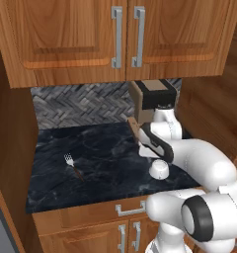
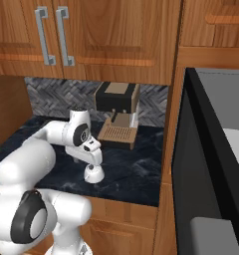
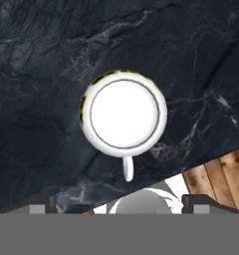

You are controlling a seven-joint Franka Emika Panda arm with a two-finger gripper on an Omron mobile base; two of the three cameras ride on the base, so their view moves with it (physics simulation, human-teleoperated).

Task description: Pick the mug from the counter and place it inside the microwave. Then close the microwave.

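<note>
The white mug [image 1: 159,170] [image 2: 94,174] stands upside down on the black marble counter [image 1: 100,143] [image 2: 136,172], close to its front edge. My gripper [image 1: 153,156] [image 2: 94,160] hangs directly above it, pointing down, jaws open and holding nothing. Seen from the hand, the mug [image 3: 123,114] sits centred below, its handle toward the bottom of the picture, and the gripper [image 3: 120,205] has a dark fingertip at each side. The microwave [image 2: 226,104] is on the right with its black door [image 2: 203,169] swung open and its grey interior showing.
A brown-and-black coffee machine [image 1: 152,101] [image 2: 116,112] stands at the back of the counter behind the mug. A small fork [image 1: 73,166] lies on the left part. Wooden upper cabinets [image 1: 120,34] hang overhead, and a wooden side wall [image 2: 172,134] separates counter from microwave.
</note>
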